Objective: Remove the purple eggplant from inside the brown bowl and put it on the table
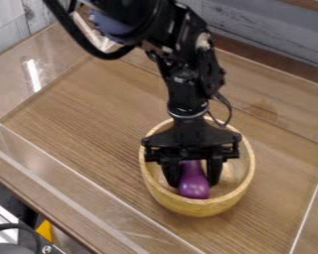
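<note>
The purple eggplant (194,185) lies inside the brown bowl (161,194), which sits on the table (82,114) at the near right. My gripper (193,176) points straight down into the bowl, one dark finger on each side of the eggplant. The jaws stand narrower than before, but whether they press on the eggplant does not show. The gripper hides the eggplant's upper end.
Clear acrylic walls (36,62) run along the table's edges on the left and at the front. A grey plank wall (268,30) stands behind the table. Bare wood-grain surface stretches to the left of the bowl.
</note>
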